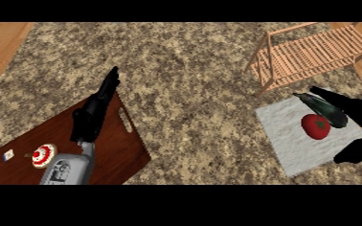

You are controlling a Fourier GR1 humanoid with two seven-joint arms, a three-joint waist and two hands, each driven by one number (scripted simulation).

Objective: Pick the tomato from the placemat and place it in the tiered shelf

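One tomato (316, 126) lies on one pale placemat (283, 129) at the right of the speckled bench (184, 72). One wooden tiered shelf (311, 52) stands beyond it, cut off by the edge. Right hand (332, 106), fingers spread apart, reaches over the tomato, its thumb partly out of view. Left hand (96, 110), fingers straight, hangs above one dark tray (124, 148).

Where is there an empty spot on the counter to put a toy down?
The widest bare patch of counter lies between the wooden tray and the placemat, stretching up left of the tiered shelf. The placemat is crowded: tomato, a dark vegetable and the right hand.
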